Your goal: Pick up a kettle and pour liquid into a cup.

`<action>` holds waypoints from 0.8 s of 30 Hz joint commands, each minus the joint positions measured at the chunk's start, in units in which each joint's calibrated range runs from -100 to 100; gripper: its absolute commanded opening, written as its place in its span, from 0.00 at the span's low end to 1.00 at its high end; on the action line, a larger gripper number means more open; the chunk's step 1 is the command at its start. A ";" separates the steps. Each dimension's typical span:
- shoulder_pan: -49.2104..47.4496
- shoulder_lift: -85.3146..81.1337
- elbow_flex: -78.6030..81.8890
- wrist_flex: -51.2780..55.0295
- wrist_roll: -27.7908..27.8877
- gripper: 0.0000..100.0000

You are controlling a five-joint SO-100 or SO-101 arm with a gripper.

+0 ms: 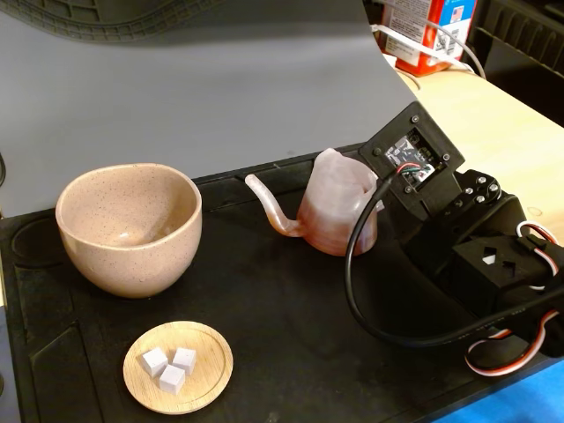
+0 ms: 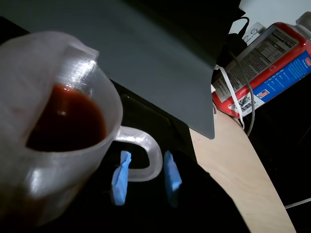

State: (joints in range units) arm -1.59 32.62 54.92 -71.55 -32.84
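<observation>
Kettle sitting upright on desk w/ reddish liquid inside, spout pointing twd cup at left in fixed view; blue-tipped fingers standing apart, straddling loop handle, not gripping

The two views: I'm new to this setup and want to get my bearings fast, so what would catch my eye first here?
In the wrist view, the translucent kettle fills the left side, dark red liquid visible inside, with the gripper and its blue-taped fingers straddling the loop handle. In the fixed view, the big speckled cup stands at left on the black mat, the kettle's spout pointing toward it. In front sits a small wooden dish with white cubes.
</observation>
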 commanded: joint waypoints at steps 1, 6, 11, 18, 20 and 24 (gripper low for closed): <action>1.85 -0.37 -1.38 0.09 0.23 0.10; 1.85 -0.37 -1.47 0.17 0.23 0.10; 1.17 4.15 -7.00 -0.69 0.18 0.10; 1.63 4.58 -9.55 0.09 0.23 0.10; 1.47 4.58 -9.91 0.17 0.23 0.10; 1.47 4.58 -10.18 0.17 0.23 0.09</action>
State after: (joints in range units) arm -0.15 37.59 46.64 -71.38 -32.84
